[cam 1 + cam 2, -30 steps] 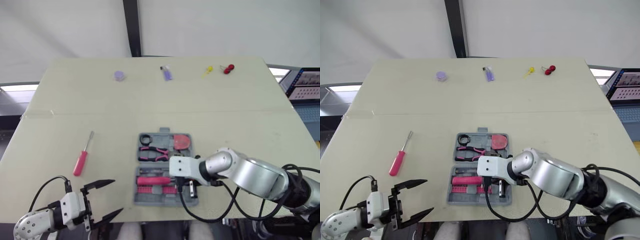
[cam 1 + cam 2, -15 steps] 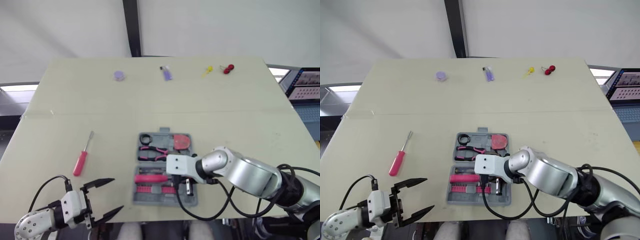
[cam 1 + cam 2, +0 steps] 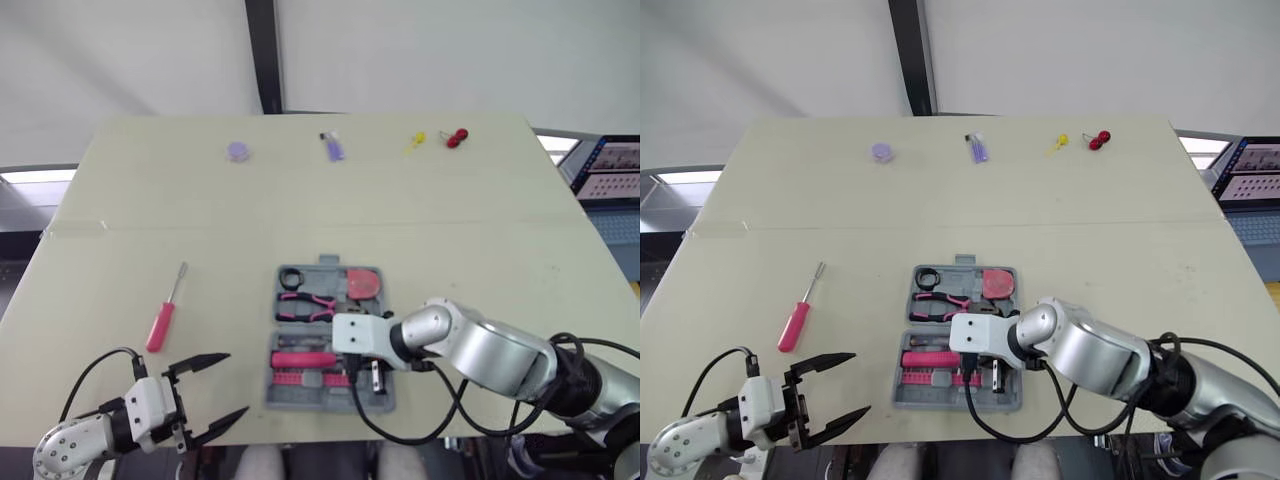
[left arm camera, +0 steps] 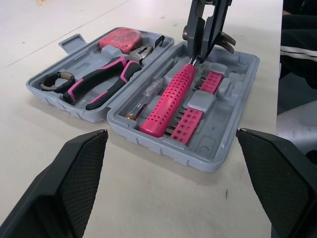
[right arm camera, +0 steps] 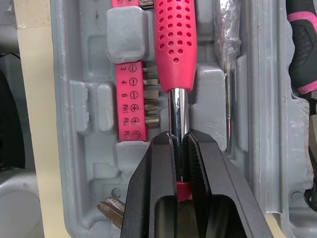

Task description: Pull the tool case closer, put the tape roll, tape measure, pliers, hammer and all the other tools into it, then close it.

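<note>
On my table (image 3: pixel 450 230) the open tool case (image 4: pixel 233 134) sits near the front edge, with the hammer (image 5: pixel 176 44) in its nearer half. My right gripper (image 5: pixel 181 141) pinches the hammer's steel shaft. My left gripper (image 3: pixel 237 384) hangs spread wide near the loose screwdriver (image 3: pixel 160 325).

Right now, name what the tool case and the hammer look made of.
The tool case: grey moulded plastic, matte, judging by its formed recesses. The hammer: pink dimpled grip, probably rubber or plastic; shaft looks like polished metal, mirror-bright.
</note>
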`<state>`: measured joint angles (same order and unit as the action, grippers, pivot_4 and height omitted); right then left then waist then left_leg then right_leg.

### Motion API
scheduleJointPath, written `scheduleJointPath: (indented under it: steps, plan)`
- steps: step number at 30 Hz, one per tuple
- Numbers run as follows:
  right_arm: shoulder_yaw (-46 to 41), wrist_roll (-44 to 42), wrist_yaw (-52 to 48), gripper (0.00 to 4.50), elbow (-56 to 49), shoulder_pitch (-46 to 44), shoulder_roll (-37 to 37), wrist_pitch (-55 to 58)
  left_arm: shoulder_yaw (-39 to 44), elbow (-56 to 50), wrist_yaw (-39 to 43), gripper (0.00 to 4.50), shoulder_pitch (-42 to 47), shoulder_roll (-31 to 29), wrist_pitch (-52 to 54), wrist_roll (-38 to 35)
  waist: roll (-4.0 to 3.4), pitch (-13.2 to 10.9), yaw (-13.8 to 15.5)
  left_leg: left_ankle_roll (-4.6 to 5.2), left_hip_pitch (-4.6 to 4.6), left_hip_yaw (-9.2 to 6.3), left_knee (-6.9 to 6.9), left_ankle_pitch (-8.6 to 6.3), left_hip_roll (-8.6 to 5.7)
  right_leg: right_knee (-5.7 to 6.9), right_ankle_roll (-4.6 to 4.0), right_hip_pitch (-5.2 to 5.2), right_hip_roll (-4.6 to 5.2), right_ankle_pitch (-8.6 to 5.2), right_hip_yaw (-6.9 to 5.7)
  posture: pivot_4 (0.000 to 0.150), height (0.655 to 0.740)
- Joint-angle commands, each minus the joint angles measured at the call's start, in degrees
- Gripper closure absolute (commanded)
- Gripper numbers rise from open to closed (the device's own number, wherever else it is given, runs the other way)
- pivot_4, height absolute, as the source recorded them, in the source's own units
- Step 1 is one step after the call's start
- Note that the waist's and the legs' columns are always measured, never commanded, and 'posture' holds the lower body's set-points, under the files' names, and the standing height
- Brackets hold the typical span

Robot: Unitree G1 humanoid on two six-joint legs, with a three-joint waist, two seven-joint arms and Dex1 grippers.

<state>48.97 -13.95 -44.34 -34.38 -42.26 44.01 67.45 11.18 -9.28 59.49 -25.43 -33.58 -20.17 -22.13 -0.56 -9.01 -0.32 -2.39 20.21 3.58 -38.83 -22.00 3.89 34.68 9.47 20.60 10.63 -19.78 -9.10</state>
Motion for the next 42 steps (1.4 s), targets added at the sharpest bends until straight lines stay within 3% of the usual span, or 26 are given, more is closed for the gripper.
scheduleJointPath:
  steps: [1, 23, 42]
  plan:
    - [0.03, 0.94, -0.6, 4.43, -0.46, 0.56, -0.49, -1.45, -0.06, 0.14, -0.18, 0.0, -0.26, 0.18, -1.4, 0.24, 0.0, 0.0, 0.02, 0.0, 0.0, 0.0, 0.0, 0.0, 0.0, 0.0, 0.0, 0.0, 0.0, 0.0, 0.0, 0.15, 0.74]
    - [-2.26, 1.22, -2.97, 4.43, -2.62, -0.95, 0.0, 0.12, -1.11, 3.88, -0.11, 0.0, 0.63, 0.33, -4.38, 0.69, 0.0, 0.0, 0.01, 0.0, 0.0, 0.0, 0.0, 0.0, 0.0, 0.02, 0.0, 0.0, 0.0, 0.0, 0.0, 0.15, 0.74]
    - [1.66, 2.13, -2.95, 4.43, -1.97, -5.08, -0.25, 3.44, -1.91, 5.79, -0.56, 0.0, 1.43, 1.64, -5.71, 1.55, 0.01, 0.01, -0.02, 0.0, -0.01, 0.0, -0.01, 0.0, 0.0, 0.04, 0.0, 0.01, 0.0, 0.0, 0.0, 0.15, 0.74]
